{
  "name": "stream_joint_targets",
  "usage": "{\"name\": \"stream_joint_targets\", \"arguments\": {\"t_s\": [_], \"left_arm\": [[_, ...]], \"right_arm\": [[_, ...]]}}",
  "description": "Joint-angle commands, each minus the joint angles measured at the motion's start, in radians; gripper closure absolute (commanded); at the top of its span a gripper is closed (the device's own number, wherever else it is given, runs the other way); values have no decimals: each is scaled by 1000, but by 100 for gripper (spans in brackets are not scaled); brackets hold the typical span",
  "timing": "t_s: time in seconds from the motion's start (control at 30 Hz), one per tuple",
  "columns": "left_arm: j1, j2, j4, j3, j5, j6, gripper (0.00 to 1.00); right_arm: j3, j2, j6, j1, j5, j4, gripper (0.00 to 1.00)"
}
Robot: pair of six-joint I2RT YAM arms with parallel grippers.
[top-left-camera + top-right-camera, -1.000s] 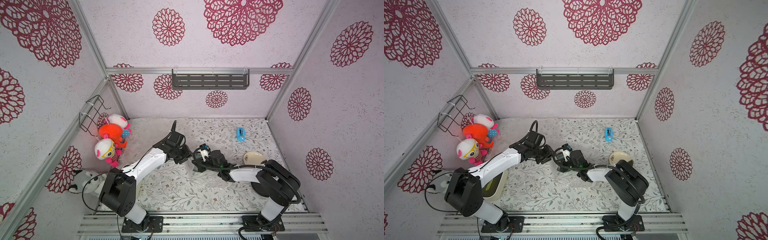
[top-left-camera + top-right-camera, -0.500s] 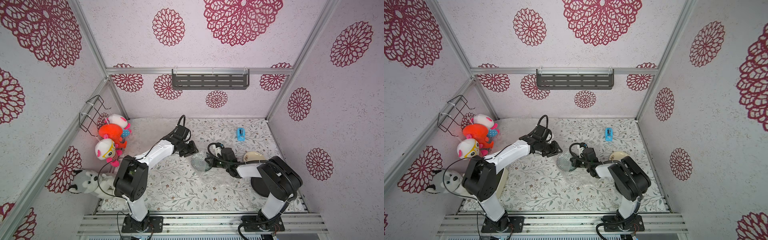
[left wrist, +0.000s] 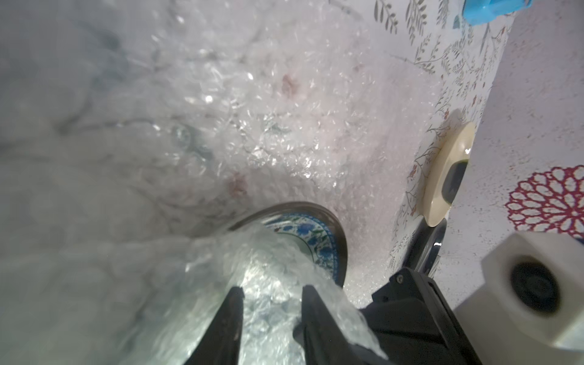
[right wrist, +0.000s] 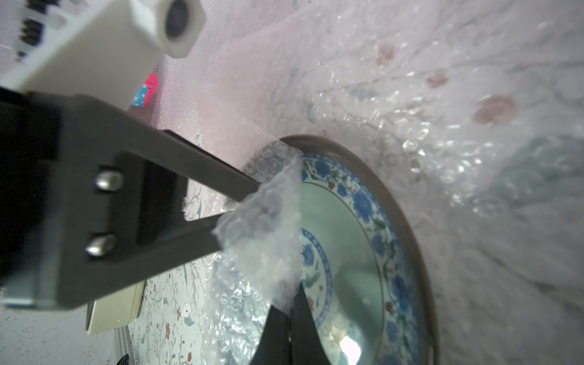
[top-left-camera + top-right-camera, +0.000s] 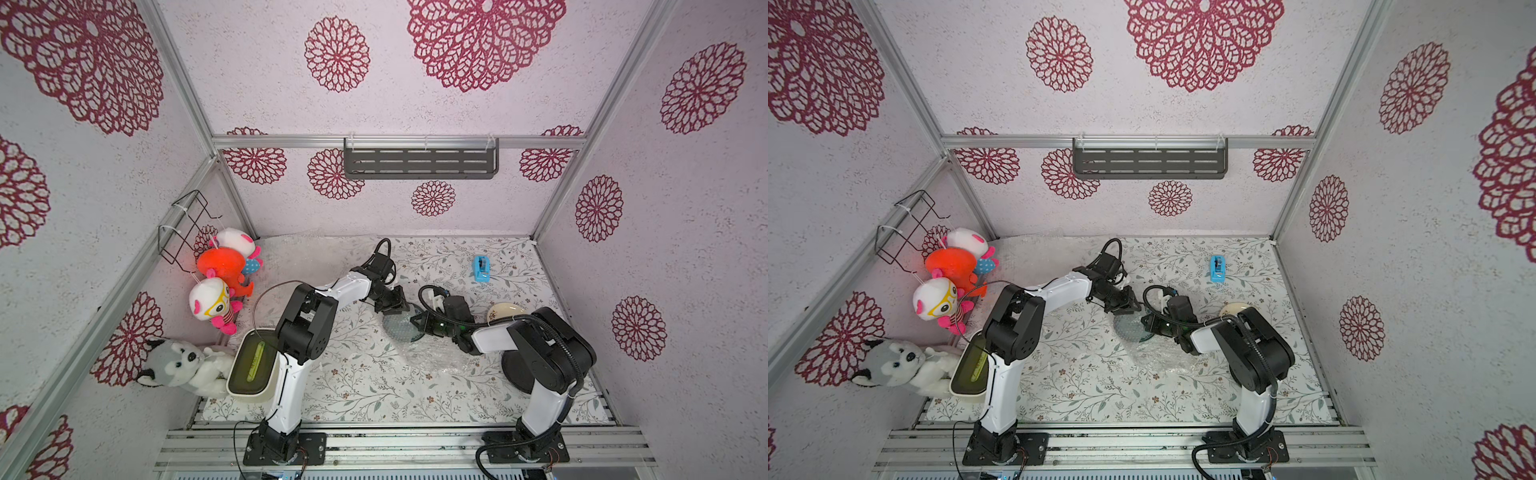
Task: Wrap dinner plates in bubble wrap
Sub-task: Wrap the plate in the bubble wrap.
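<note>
At the left edge of the table (image 5: pixel 353 386) stands the cream tub (image 5: pixel 249 397), well apart from the work. Toward the middle, the left claw (image 5: pixel 395 306) reaches down over the teal plate (image 5: pixel 400 330), which lies flat on the bubble wrap (image 5: pixel 432 357). Its jaws stand narrow, still closing around a bunched fold of that sheet drawn up over the plate from its left side. Just beside it, the right claw (image 5: pixel 415 322) is pinched tight on the same flap, its tips meeting on the film above the plate's patterned centre. Most of the plate's face shows bare in the right wrist view.

Further right, the cream plate (image 5: pixel 505 311) sits unwrapped near the wall. The black plate (image 5: pixel 513 376) lies partly under the right arm, and the blue tape dispenser (image 5: pixel 481 269) rests toward the back.

The risks, as I judge them:
- **Collision:** the two claws work almost touching, so a small misjudged move could knock them together.
- **Tearing or slipping:** pulling the shared flap in opposite directions could tear the thin film or slip it from one grip.
- **Dragging the plate:** lifting too hard could drag or tip the plate, since it rests on the very sheet being pulled.
- **Springing back:** once released, the crinkly fold may spring open.
</note>
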Motion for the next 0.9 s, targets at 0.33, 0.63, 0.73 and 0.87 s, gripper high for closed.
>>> {"name": "stream_joint_targets", "arguments": {"t_s": [0.33,0.63,0.73,0.87], "left_arm": [[-10,31,3,-34,-108,-80,68],[-11,14,30,-91,-131,-104,76],[-12,16,36,-96,-128,-99,84],[-11,21,26,-100,-137,-91,87]], "right_arm": [[11,-482,-1124,121,236,-750,21],[-141,-537,-1464,312,313,-648,26],[-183,-501,-1488,362,352,-529,32],[-223,-449,-1505,404,392,-381,37]]}}
